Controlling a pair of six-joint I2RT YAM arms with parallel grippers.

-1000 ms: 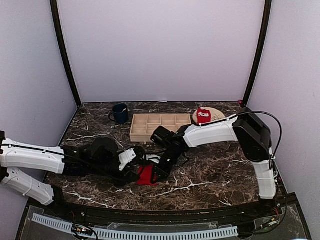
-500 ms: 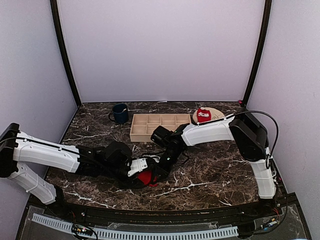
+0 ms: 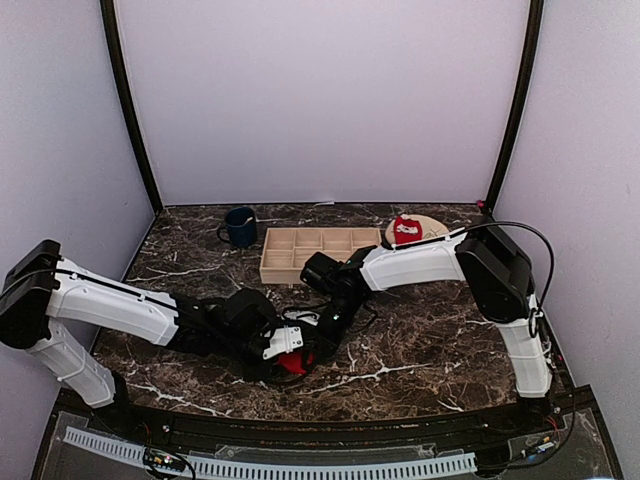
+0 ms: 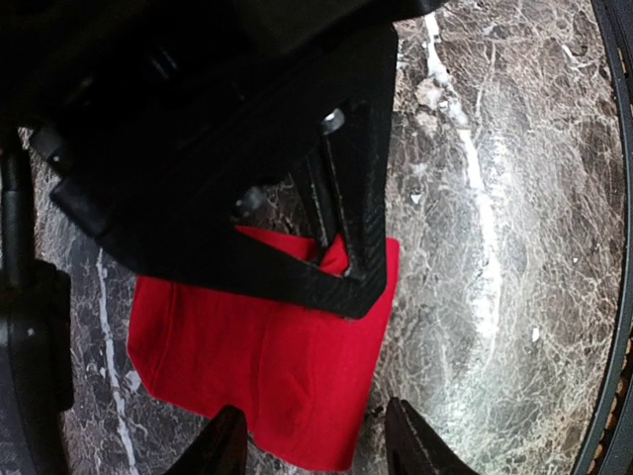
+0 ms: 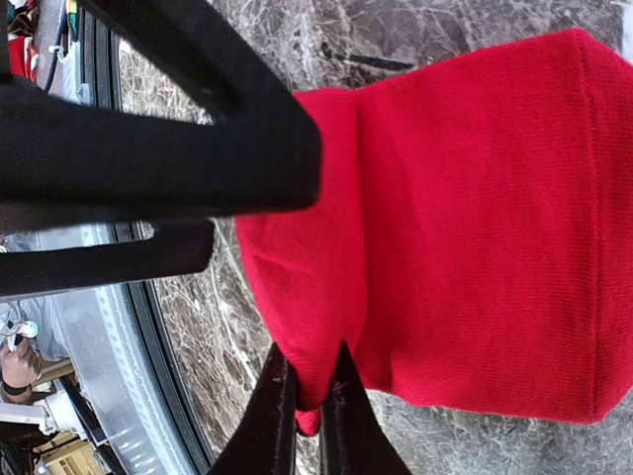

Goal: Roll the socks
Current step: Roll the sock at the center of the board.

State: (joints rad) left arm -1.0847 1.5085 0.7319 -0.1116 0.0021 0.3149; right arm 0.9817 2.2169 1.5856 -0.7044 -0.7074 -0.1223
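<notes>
One red sock (image 3: 292,363) lies folded flat on the dark marble table near the front, mostly hidden under the two grippers. In the right wrist view this sock (image 5: 475,228) is plain red, and my right gripper (image 5: 309,406) is shut on a pinch of its edge. My left gripper (image 4: 316,440) is open, its fingertips (image 4: 223,445) straddling the near edge of the sock (image 4: 267,376). From above, the left gripper (image 3: 288,348) and right gripper (image 3: 318,340) meet over the sock. A second red sock (image 3: 406,230) with white print sits bunched on the tan plate (image 3: 432,228).
A wooden compartment tray (image 3: 320,252) stands behind the grippers, with a dark blue mug (image 3: 240,226) to its left. The right arm's black wrist (image 4: 297,198) fills the top of the left wrist view. The table's front edge (image 5: 109,327) runs close to the sock.
My left arm has reached further right, and its open gripper now sits over the sock beside the right gripper. The right gripper has kept its pinch and shifted slightly.
</notes>
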